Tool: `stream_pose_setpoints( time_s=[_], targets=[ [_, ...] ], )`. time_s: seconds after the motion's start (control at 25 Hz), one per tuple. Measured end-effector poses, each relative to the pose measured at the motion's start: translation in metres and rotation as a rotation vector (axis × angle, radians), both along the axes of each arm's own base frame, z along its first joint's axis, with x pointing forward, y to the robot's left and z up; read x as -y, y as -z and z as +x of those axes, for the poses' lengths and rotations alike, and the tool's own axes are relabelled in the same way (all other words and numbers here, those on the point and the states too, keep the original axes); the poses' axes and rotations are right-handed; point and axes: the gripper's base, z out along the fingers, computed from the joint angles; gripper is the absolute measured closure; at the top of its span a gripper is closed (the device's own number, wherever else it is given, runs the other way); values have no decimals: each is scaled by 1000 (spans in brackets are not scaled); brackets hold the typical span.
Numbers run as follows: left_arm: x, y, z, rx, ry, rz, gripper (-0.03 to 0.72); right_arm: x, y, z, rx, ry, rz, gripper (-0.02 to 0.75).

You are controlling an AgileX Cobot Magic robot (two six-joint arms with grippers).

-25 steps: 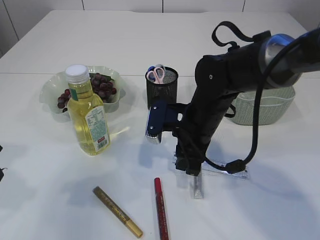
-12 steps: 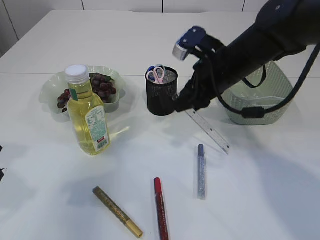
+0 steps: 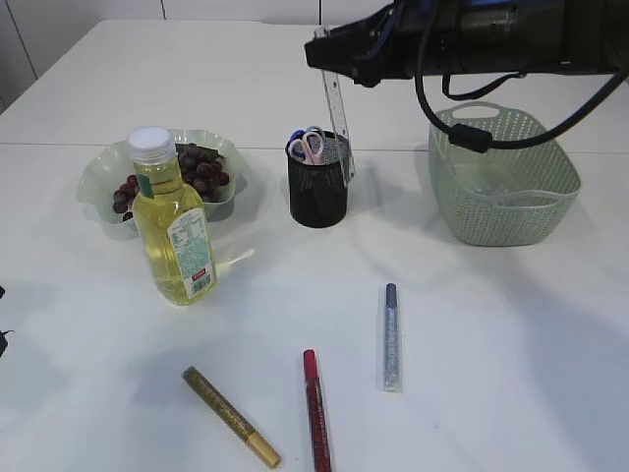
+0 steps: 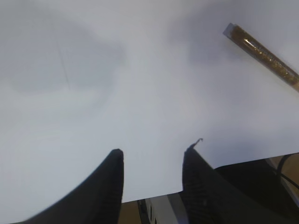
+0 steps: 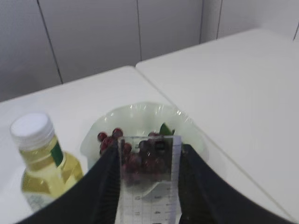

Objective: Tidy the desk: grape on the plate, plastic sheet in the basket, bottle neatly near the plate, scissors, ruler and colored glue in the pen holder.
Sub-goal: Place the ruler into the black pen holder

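A clear ruler (image 3: 337, 128) is gripped upright by the right claw (image 5: 148, 186) above the black mesh pen holder (image 3: 318, 182); the left claw (image 4: 152, 175) is held open and empty over the counter (image 4: 140, 93).

Probably a lab or office: plain white desk (image 3: 511, 324), pale panelled wall (image 5: 93, 37), staged stationery and fruit.

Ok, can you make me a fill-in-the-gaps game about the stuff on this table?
1. The right gripper holds a clear ____ upright above the pen holder.
2. The pink-handled scissors already stand in the ____.
3. The grapes lie on the plate behind the ____ with the white cap.
4. The number of glue pens lying on the table is ____.

Missing words: ruler; pen holder; bottle; three
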Motion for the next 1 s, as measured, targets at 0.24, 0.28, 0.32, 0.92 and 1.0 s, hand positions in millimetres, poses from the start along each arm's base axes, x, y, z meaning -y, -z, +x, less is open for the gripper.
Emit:
stream_pose_setpoints(
  time_s=[0.24,0.28,0.32,0.92,1.0],
  targets=[
    [0,0,0,0,0,0,380,-2,-10,24,106,37,31,436],
    [0,0,0,0,0,0,380,-3,-13,29,121,38,35,436],
    [0,0,0,0,0,0,380,-4,-12,35,131,39,38,436],
    [0,0,0,0,0,0,380,-14,51,88,79,43,41,436],
    [0,0,0,0,0,0,380,-14,57,90,67,45,38,436]
  ],
)
